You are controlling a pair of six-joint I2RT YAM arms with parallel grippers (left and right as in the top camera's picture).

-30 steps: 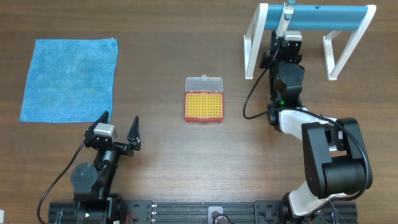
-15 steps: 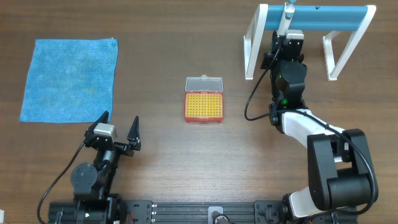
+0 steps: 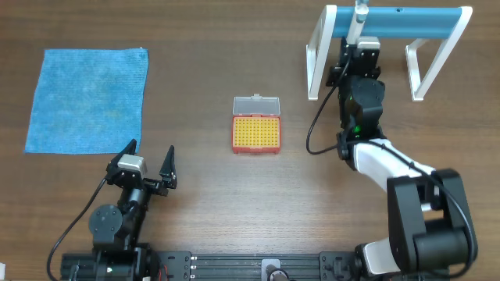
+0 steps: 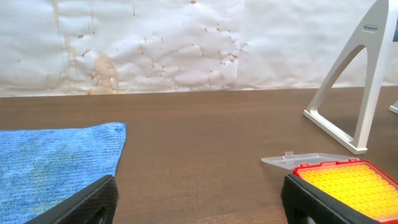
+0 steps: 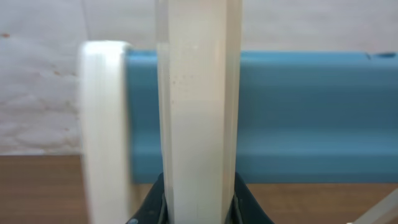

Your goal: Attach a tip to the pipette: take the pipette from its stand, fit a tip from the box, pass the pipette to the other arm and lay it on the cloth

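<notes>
The white pipette hangs upright on the blue bar of its stand at the back right. My right gripper is at the stand, shut on the pipette, whose white body stands between the two dark fingers in front of the blue bar. The red tip box with yellow tips lies open mid-table. A blue cloth lies at the far left. My left gripper rests open near the front left, holding nothing; its view takes in the cloth and tip box.
The stand's white legs rest on the table on both sides of the right gripper, and one leg is close beside the pipette. A black cable loops from the right arm. Bare wood lies between cloth and tip box.
The right arm's lower links have shifted slightly toward the right and front. The gripper stays at the pipette. The left arm has not moved.
</notes>
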